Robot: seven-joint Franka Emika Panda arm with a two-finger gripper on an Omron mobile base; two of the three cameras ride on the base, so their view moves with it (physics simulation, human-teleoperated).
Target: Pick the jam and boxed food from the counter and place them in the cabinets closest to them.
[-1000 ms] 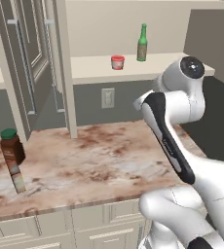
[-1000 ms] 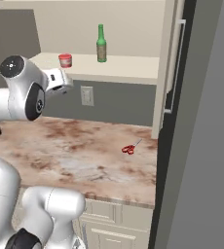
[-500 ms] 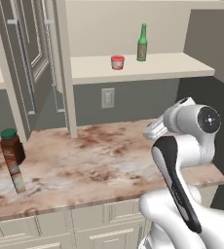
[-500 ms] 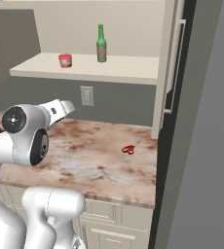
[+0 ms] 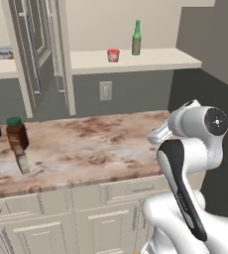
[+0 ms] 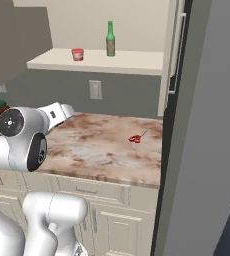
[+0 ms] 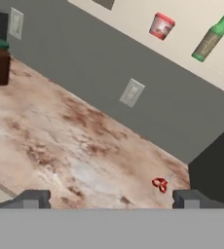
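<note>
One item, the jam (image 5: 113,55), sits on the cabinet shelf (image 5: 150,60), so we turn our empty, wide-open gripper (image 7: 111,198) slowly toward finding the boxed food.

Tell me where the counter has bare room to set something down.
The counter is bare between the brown jar at its left end and the scissors near the tall right panel. The shelf right of the green bottle is free; so is the space left of the jam.

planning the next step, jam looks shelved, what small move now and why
Probably swing the open, empty gripper left toward the boxed food by the brown jar: the jam already sits on the cabinet shelf, so that carton seems all that's left.
</note>
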